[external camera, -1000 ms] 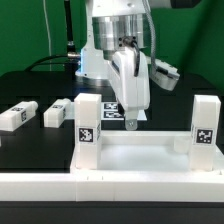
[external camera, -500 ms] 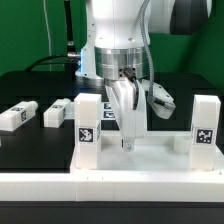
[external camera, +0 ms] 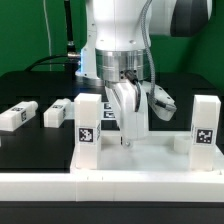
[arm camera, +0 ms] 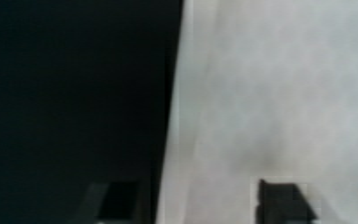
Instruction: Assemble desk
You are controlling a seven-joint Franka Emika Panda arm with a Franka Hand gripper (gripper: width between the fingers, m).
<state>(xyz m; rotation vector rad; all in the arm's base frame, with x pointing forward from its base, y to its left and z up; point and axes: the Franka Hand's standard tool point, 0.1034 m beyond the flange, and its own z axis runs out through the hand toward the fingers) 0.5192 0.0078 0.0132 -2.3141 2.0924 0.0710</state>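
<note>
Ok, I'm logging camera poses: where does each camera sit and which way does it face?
Exterior view: low before the black table, facing the white robot arm and its tool at the white plastic rimmed desk top.
Wrist view: on the wrist, looking down past two dark fingertips at that top's edge.
Shared: tool, desk top, table.

Marker board (external camera: 104,118) mostly behind the tool (external camera: 127,143); wrist view blurred, dark fingertips (arm camera: 279,200) cut off at the frame edge.

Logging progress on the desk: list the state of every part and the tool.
desk top: lying flat
tool: open, straddling its edge
upright legs: standing at its corners
loose legs: lying down, unattached
</note>
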